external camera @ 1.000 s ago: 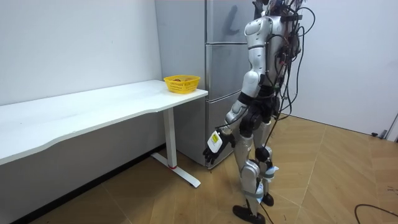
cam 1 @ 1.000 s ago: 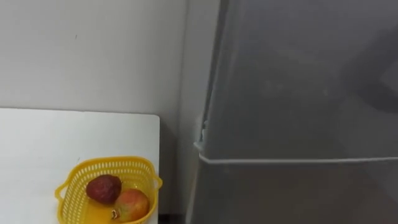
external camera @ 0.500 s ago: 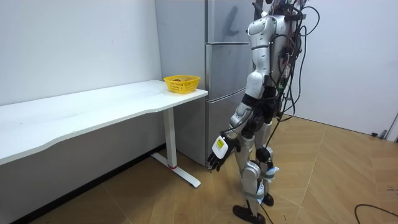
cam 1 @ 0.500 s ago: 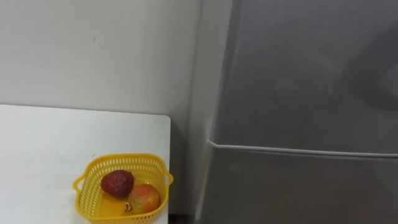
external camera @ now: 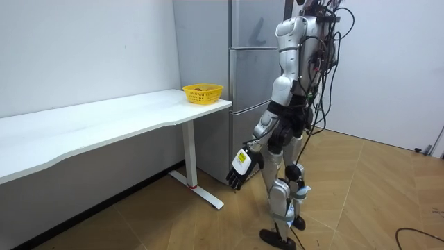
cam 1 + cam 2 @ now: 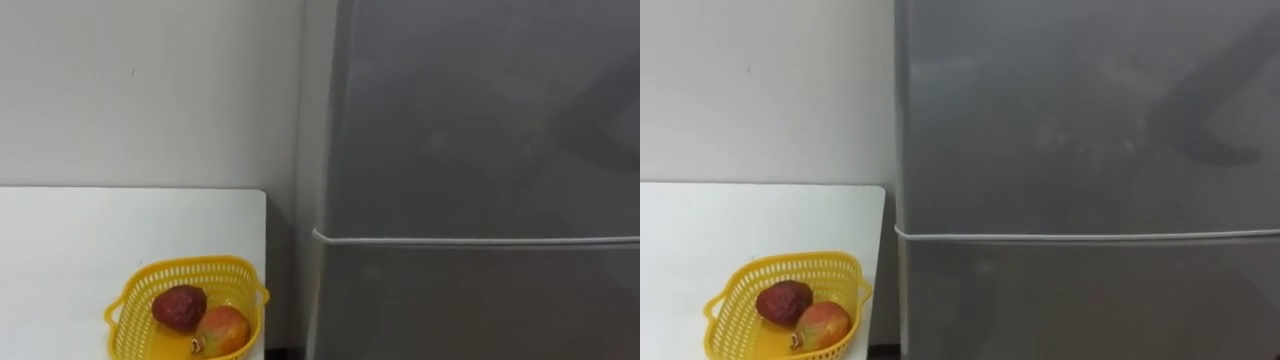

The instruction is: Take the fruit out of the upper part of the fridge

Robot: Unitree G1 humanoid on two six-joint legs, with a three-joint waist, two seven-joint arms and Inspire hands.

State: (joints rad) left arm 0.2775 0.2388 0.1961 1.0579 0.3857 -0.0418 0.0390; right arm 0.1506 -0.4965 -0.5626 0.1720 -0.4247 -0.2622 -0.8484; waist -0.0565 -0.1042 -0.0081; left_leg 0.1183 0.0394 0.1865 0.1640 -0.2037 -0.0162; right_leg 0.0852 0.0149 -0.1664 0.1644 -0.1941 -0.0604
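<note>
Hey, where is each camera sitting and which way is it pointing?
Left eye view: on the robot's head, facing the closed fridge, with a table corner and yellow basket lower left.
Right eye view: on the head just beside it, same scene from slightly further right.
Room view: off in the room, sees the robot, all but its head, standing before the fridge, left hand hanging low.
All three share fridge, table and basket.

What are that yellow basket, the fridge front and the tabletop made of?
Yellow basket: most likely moulded plastic, going by its even colour and slotted lattice wall.
Fridge front: looks like brushed or painted grey metal, smooth, with soft, blurry reflections.
Tabletop: a plain white matt board, probably laminate; its core cannot be told.
</note>
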